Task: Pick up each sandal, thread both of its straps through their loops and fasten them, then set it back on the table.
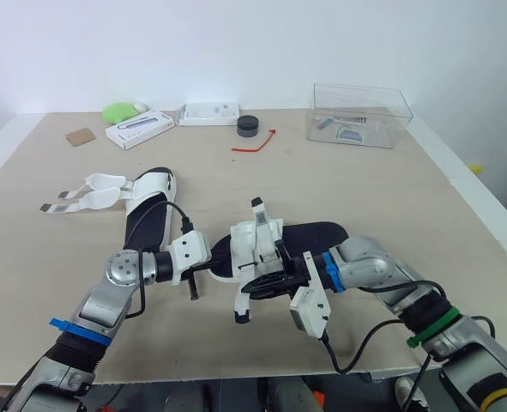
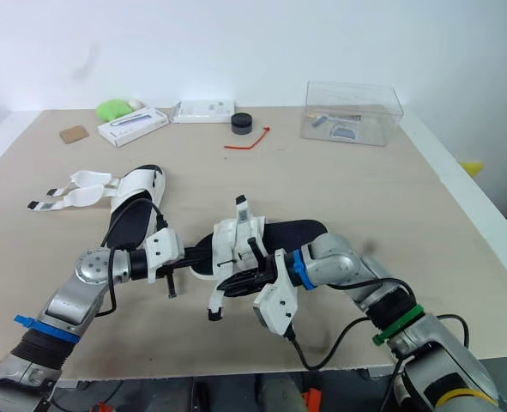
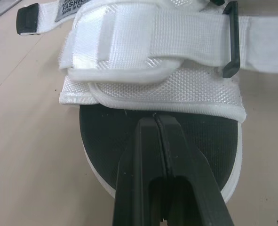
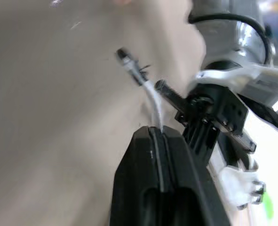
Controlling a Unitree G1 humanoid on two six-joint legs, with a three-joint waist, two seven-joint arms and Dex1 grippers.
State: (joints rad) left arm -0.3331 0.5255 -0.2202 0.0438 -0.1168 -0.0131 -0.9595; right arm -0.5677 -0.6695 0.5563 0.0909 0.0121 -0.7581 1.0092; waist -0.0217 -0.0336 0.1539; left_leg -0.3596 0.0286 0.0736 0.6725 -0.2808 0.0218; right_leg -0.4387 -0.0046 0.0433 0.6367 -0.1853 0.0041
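Black-soled white-webbing sandal (image 1: pixel 311 233) is being pinched at its sole by the left gripper (image 3: pixel 157 123). The right gripper (image 4: pixel 156 133) is clamping a white strap (image 4: pixel 151 101), which is needing taut, straight pulling.

beige table (image 1: pixel 390 197): sandal (image 1: pixel 146 215), white box (image 1: pixel 139 129), clear container (image 1: pixel 359 114)

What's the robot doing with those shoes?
The robot is working on one sandal near the front of the table. Its left gripper pinches the sandal at one end, and its right gripper pinches a loose white strap. The other sandal lies further back on the left, its straps open.
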